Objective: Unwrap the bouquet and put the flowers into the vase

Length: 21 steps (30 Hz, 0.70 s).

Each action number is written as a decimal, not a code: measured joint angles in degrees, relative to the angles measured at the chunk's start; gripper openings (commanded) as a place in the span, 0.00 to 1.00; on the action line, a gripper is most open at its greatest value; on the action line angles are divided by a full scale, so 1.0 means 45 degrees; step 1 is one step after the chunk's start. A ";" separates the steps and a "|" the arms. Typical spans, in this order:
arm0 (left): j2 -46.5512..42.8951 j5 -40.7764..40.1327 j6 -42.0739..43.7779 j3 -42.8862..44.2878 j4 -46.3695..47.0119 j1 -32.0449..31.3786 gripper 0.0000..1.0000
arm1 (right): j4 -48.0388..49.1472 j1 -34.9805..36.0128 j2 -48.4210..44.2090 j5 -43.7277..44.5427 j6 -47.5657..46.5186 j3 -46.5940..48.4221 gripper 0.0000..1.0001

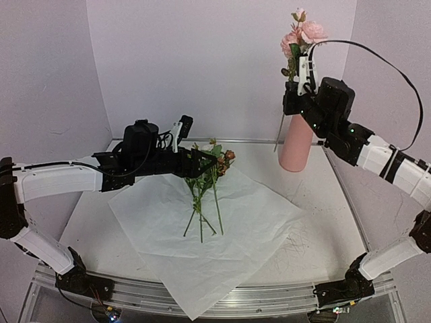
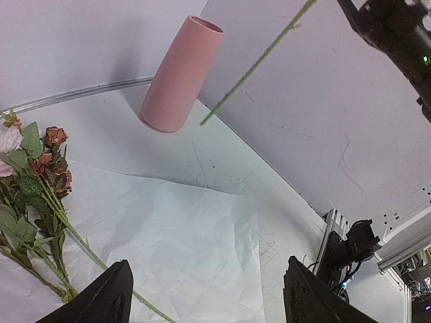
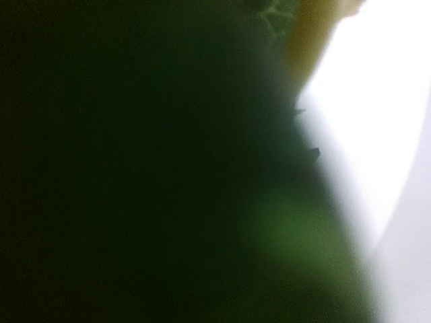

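- Your left pincer (image 2: pixel 207 276) has its jaws wide apart, with nothing between them.
- Below it, the loose flowers (image 2: pixel 37 182) lie on the spread white paper (image 2: pixel 195 235). They are brownish and pale roses with green leaves, and their thin stems run under the left finger (image 2: pixel 101 299).
- Your right pincer (image 1: pixel 301 73) is raised and clamped on the pink rose sprig (image 1: pixel 303 32). The blooms stand above its fingers and the stem hangs down below them.
- The vase (image 1: pixel 296 145) stands upright directly below the right pincer, on the table (image 1: pixel 330 235) just past the paper's far corner.
- The sprig's cut end appears to hang beside the vase wall, outside the mouth.
- Obstruction: the right wrist view is covered by a blurred dark green mass close to the lens, apparently a leaf. You cannot check the fingers or the vase mouth from there.
- A black cable (image 1: pixel 397 67) loops above the right arm, close to the rear wall (image 1: pixel 202 67).
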 measured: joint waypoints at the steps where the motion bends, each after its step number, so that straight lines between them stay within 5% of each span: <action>1: 0.0009 -0.0004 0.0006 0.0003 0.0002 0.0000 0.76 | -0.0046 -0.0174 0.0237 0.0220 -0.0406 0.0437 0.00; 14: 0.0795 0.0329 -0.0035 0.0062 -0.0007 0.0000 0.74 | -0.0740 -0.2149 0.3988 0.1382 -0.3501 0.7526 0.00; 21: 0.1130 0.0497 -0.0173 0.0248 -0.0003 0.0000 0.74 | -0.0983 -0.2848 0.5106 0.1364 -0.3908 0.9257 0.00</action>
